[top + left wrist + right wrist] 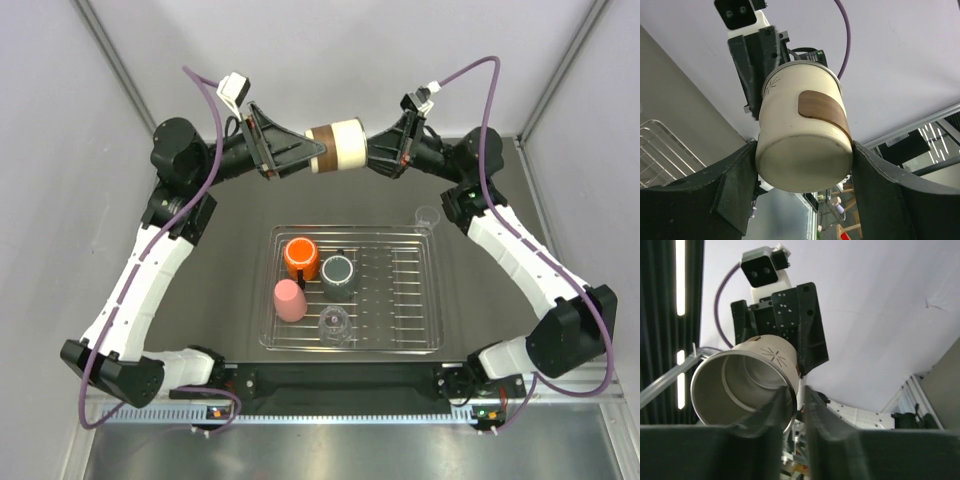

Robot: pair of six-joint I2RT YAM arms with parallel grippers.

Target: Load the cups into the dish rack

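The cream cup [340, 147] hangs in the air on its side, high over the far end of the table [225, 300], held between my two hands. Its flat base points toward my left arm and its open mouth toward my right. A brown patch marks its side near the base.

My left gripper [803, 152] has its two dark fingers pressed against opposite sides of the cup at the base end, so the jaws stand wide and are closed around it. My right gripper [799, 392] pinches the cup's rim, one finger inside the mouth and one outside, with only the thin wall between them.

Below and nearer to my bases, the silver wire dish rack [400, 300] lies flat on the table. Four cups stand in its left half: the orange cup [300, 257] at the far left, the dark grey cup [338, 275] just beside it, the pink cup [289, 300] nearer to me, and a clear plastic cup [333, 324] at the near edge. The right half shows only bare bars. One more clear cup [427, 215] stands on the table just outside the rack's far right corner, close under my right arm.
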